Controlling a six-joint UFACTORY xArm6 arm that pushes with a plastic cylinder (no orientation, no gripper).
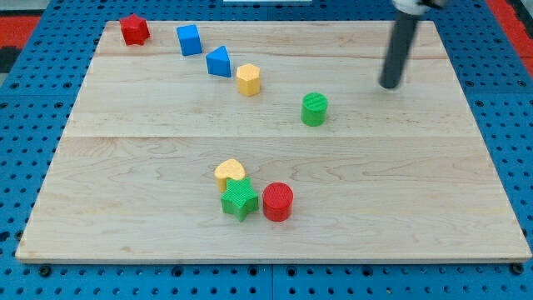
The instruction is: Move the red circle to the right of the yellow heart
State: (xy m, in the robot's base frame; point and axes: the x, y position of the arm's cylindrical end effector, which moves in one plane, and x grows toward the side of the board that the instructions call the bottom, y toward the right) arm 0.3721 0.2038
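Red circle lies far below-left of my tip.

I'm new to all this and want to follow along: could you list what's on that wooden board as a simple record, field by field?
board: wooden table top
my tip: at the view's upper right, touching no block
red circle: right of the green star, lower right of the yellow heart
yellow heart: just above the green star
green star
green circle: nearest my tip
yellow hexagon
blue blocks
red star: top left corner
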